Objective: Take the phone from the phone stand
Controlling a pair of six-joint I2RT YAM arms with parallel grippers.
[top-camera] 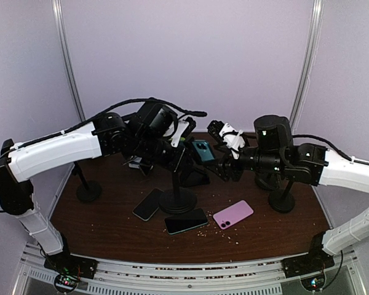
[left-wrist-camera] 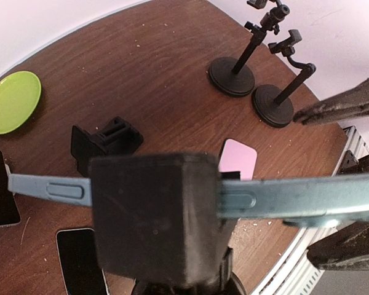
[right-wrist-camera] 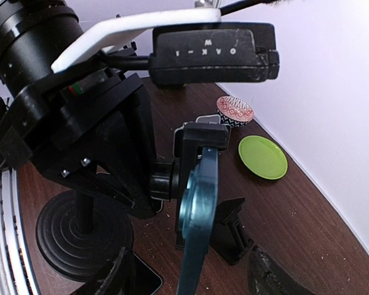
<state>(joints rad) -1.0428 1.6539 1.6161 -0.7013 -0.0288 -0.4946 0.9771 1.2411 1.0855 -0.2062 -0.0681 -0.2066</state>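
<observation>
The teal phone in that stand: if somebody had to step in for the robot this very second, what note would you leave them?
Left pincer: shut on the stand up near its clamp, apparently steadying it.
Right pincer: open, one finger on either side of the phone, not gripping it yet.
Phone: teal, on edge, held in the stand's clamp.
Done: both arms are in position.
Left: close the right pincer on the phone, draw it out of the clamp and set it down.
</observation>
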